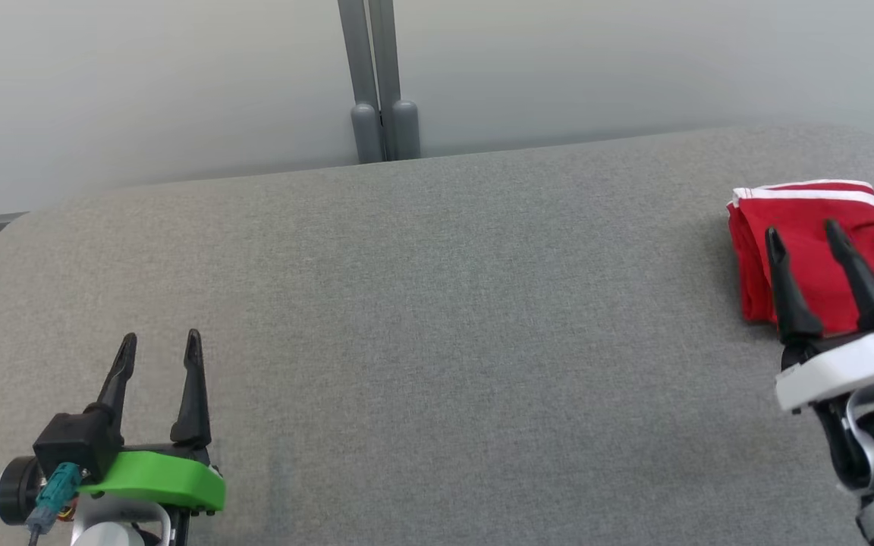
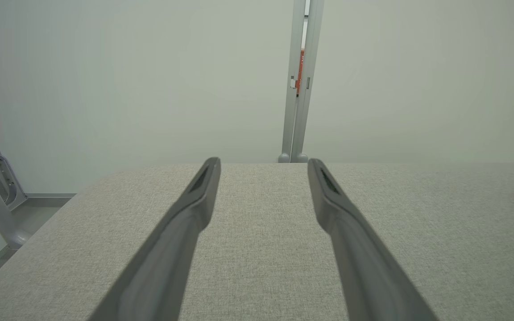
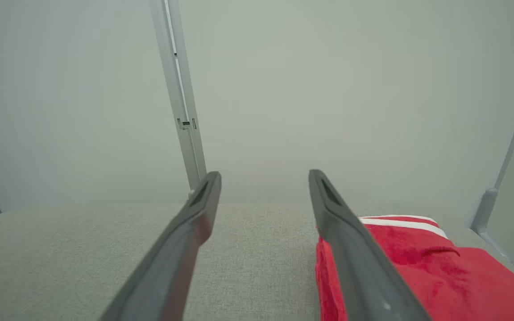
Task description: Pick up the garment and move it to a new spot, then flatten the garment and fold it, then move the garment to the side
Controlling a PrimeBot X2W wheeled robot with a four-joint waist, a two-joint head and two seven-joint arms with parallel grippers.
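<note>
Left jaws and right jaws gape empty; garment (image 1: 801, 212) partly cropped, perhaps just beneath right jaws.

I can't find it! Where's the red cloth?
Head view: the folded red garment lies at the far right of the grey table, just by the right gripper.

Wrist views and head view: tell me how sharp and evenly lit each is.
Right wrist view: right fingers soft, garment fairly sharp, wall evenly lit, no glare. Left wrist view: left fingers equally soft, cushion weave crisp. Head view: sharp except the slightly blurred right gripper, even light, faint shadow beside the garment.
</note>
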